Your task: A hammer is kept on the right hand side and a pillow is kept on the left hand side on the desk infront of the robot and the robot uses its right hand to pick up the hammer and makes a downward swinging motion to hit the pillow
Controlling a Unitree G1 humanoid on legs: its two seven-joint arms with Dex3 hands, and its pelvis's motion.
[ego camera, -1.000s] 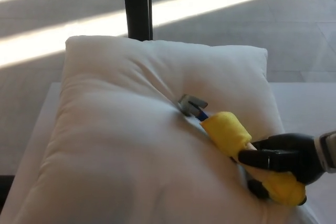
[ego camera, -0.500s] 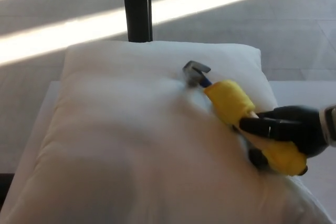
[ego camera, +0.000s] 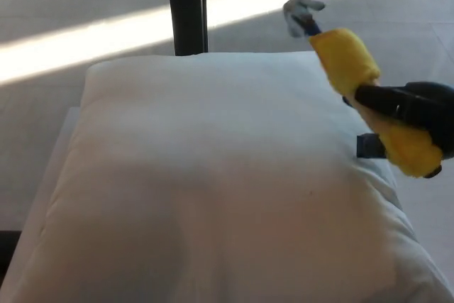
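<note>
A large white pillow (ego camera: 213, 182) fills most of the desk in the head view. My right hand (ego camera: 415, 115) is at the right edge, shut on the hammer (ego camera: 355, 69), whose handle is wrapped in yellow padding. The hammer is raised above the pillow's far right corner, tilted up and to the left, with its grey metal head (ego camera: 301, 12) in the air clear of the pillow. My left hand does not show.
The white desk (ego camera: 57, 154) shows as a narrow strip at the left and right of the pillow. A black vertical post (ego camera: 186, 6) stands behind the pillow. Beyond is grey floor with bright sunlight stripes.
The hammer head was pressed into the pillow's middle a second ago. My right hand has since swung it up and to the right, off the pillow, and the dent has sprung back.
</note>
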